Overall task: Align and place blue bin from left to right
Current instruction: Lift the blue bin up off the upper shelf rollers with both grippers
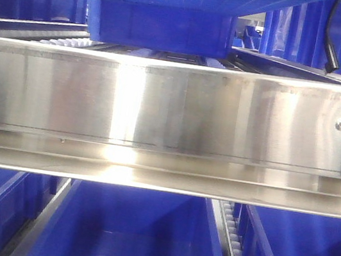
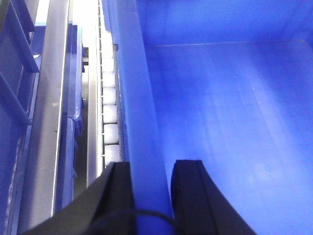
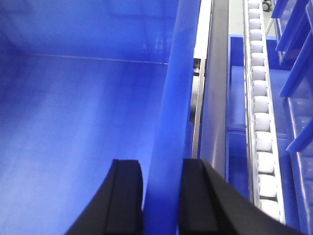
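Currently you hold the bin [image 2: 220,122] by both side walls: the left pincer [image 2: 151,169] is clamped over its left rim, the right pincer [image 3: 159,166] over its right rim, with rollers [image 2: 110,115] alongside. In the front view it fills the top of the frame, above the steel rail [image 1: 172,115]. This looks like the aligning step; next you'd need to square it between the roller tracks, both arms level. Its base is hidden from the wrist views, so whether it rests on rollers is unclear; the front view shows neither pincer.
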